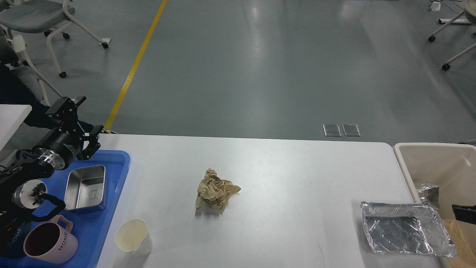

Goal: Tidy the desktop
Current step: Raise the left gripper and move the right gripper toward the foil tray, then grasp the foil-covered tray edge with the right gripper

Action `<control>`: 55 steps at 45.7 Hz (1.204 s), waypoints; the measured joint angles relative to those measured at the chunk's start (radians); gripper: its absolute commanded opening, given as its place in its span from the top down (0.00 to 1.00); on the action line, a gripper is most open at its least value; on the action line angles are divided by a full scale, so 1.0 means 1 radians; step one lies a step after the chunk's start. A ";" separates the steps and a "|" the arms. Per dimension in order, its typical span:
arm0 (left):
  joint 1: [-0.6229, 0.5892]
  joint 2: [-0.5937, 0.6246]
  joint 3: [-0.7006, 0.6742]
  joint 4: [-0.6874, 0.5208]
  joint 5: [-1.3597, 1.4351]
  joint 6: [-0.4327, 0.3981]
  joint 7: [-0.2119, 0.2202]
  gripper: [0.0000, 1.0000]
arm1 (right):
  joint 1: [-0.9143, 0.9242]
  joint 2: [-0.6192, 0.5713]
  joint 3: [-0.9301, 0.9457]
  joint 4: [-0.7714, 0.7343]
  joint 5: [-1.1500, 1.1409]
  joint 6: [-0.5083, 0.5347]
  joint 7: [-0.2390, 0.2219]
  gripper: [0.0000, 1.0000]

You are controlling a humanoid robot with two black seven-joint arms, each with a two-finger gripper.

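White table (297, 167) fills lower view. Left jaws (82, 120) spread, empty, raised over its far-left corner above blue tray (111, 208). Crumpled brown paper (216, 192) mid-table, well right of them. Right jaws just visible at far right edge

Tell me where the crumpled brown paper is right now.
In the head view, the crumpled brown paper lies near the middle of the white desktop, alone, with the paper cup to its lower left and the foil tray far right.

White desktop (290, 167), blue tray (111, 208), tan crumpled paper (215, 191), pink mug (50, 242), beige bin (435, 160)
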 measured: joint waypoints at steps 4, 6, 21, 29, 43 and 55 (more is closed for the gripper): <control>0.007 -0.001 0.001 0.000 0.001 0.000 0.000 0.04 | 0.001 0.048 -0.002 -0.055 -0.003 0.000 0.006 0.00; 0.009 0.000 0.001 0.000 0.001 0.000 0.000 0.04 | 0.002 0.062 -0.002 -0.068 -0.003 0.000 0.011 0.00; 0.025 0.008 0.003 0.001 0.002 0.000 0.000 0.04 | 0.018 0.210 -0.002 -0.205 -0.002 0.000 0.096 0.00; 0.027 0.009 0.003 0.001 0.003 0.000 0.000 0.04 | 0.027 0.269 -0.004 -0.298 -0.007 0.000 0.119 0.00; 0.036 0.007 0.004 0.002 0.003 0.000 0.000 0.04 | 0.100 0.318 -0.097 -0.412 -0.002 -0.035 0.123 0.00; 0.046 0.009 0.003 0.003 0.003 0.000 0.000 0.04 | 0.107 0.347 -0.110 -0.424 0.004 -0.040 0.135 0.00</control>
